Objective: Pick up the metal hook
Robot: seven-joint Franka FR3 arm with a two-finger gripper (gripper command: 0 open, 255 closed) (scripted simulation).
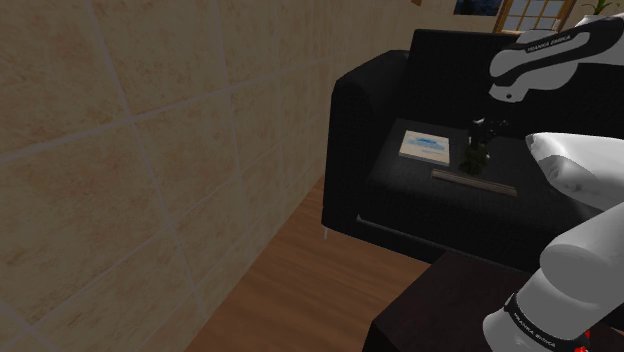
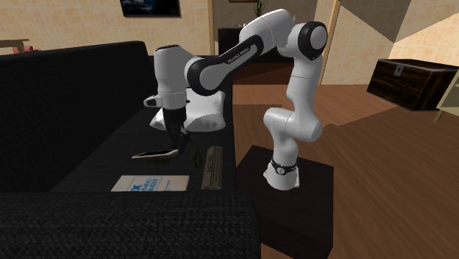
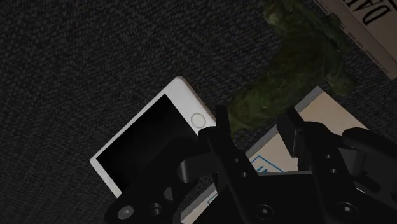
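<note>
The fingers (image 3: 224, 137) stand apart, low over the sofa (image 1: 350, 140) seat. One end of the hook (image 3: 289, 70) sits between their tips, and I cannot tell whether either tip touches it. The hook is drawn a mottled green rather than bright metal. It lies just beside the book (image 1: 428, 145), on the side of the book nearest a long dark bar (image 1: 475, 184). A white phone (image 3: 149, 146) also lies close to the book, and one fingertip is almost against its edge.

The main risk, as I judge it, is the hold itself. The hook is lumpy and curved, and only its end is between the fingers, so on closing it may twist or slip out as it is lifted. That fingertip may also nudge the phone or trap its edge. The seat looks soft, so pressing lower could tip the hook away from the book.
</note>
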